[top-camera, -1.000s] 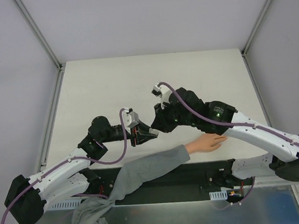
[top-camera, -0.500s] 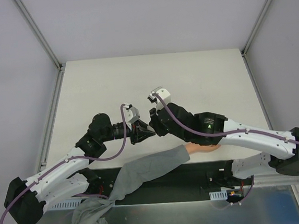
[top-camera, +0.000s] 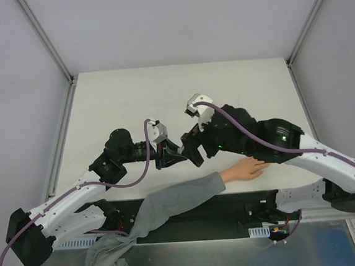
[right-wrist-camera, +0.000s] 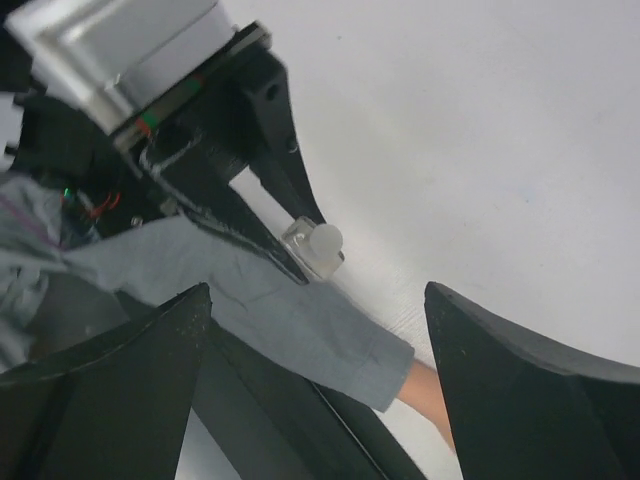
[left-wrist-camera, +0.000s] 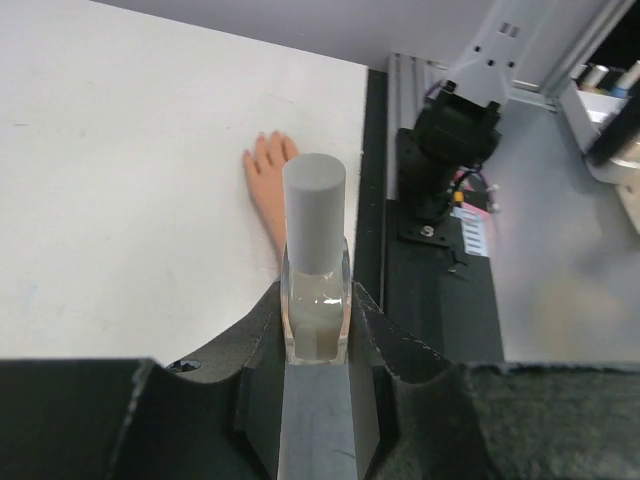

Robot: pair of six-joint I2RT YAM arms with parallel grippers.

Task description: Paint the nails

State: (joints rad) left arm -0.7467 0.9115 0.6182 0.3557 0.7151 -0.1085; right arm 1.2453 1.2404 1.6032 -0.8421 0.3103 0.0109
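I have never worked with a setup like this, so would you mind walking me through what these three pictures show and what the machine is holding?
These are two robot arms bolted at the near edge of a white table. The wide picture comes from a fixed camera above and behind them; the other two come from a small camera on each wrist, so each shows its own fingers.

On the table lies a pale peach hand with a grey sleeve, palm down. Its nails are too small to make out here.

The left gripper is shut on a small clear bottle with a grey cap, seen close up in the left wrist view. The right gripper is open, its two dark fingers spread wide, facing that bottle and holding nothing.
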